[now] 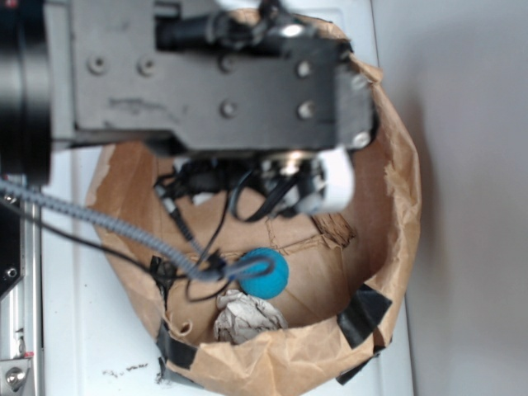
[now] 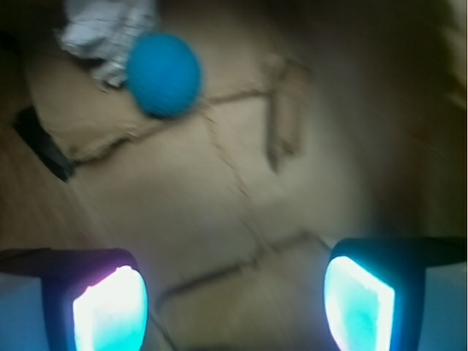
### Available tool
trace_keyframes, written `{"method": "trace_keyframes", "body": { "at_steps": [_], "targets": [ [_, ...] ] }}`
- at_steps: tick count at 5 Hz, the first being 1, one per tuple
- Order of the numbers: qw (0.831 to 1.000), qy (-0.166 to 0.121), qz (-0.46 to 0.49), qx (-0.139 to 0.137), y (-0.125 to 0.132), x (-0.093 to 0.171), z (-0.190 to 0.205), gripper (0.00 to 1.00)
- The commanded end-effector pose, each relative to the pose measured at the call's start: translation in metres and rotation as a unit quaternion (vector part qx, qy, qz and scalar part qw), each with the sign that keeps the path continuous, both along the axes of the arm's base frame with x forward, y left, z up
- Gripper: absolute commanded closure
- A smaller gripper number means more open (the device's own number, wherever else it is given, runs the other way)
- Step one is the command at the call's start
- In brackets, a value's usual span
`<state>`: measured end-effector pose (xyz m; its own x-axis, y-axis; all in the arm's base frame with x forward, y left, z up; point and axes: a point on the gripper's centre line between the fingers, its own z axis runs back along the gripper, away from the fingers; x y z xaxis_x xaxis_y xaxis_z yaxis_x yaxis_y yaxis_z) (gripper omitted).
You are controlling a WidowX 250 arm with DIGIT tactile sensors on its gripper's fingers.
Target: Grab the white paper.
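We haven't really got anywhere on the grab yet, as far as we can tell. The gripper (image 2: 234, 300) hangs over the floor of the brown paper bag (image 1: 400, 223) with its fingers (image 2: 110, 307) spread wide and nothing between them, just bare bag bottom. So the whole job is left: get over to the white paper (image 1: 246, 318), come down on it, and close.

The paper sits on the bag floor right against the bag's wall on the near side in the exterior view. It's touching, or just about touching, the blue ball (image 1: 264, 272). In the wrist view it's up in the top left corner, partly cut off by the frame, well apart from the fingers.

Looks-wise it's a crumpled, lumpy wad, off-white going greyish in the folds, roughly the size of the ball. We'd guess the ball being that close makes the pinch a bit fiddly.
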<state>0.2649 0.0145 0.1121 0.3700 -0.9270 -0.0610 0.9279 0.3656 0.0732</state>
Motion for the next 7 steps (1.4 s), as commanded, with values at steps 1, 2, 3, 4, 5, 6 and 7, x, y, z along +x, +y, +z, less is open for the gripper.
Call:
{"method": "trace_keyframes", "body": {
  "at_steps": [1, 2, 3, 4, 5, 6, 7],
  "targets": [
    [0.994, -0.026, -0.086, -0.060, -0.054, -0.001, 0.016, 0.00],
    [0.994, -0.026, -0.086, -0.060, -0.054, -0.001, 0.016, 0.00],
    [0.994, -0.026, -0.086, -0.060, -0.054, -0.001, 0.016, 0.00],
    [0.994, -0.026, -0.086, -0.060, -0.054, -0.001, 0.016, 0.00],
    [0.988, -0.024, -0.124, -0.089, -0.032, 0.021, 0.021, 0.00],
    [0.985, -0.010, -0.142, -0.098, -0.018, 0.043, 0.015, 0.00],
    [0.982, 0.004, -0.168, -0.087, -0.023, 0.048, -0.002, 0.00]
  ]
}}
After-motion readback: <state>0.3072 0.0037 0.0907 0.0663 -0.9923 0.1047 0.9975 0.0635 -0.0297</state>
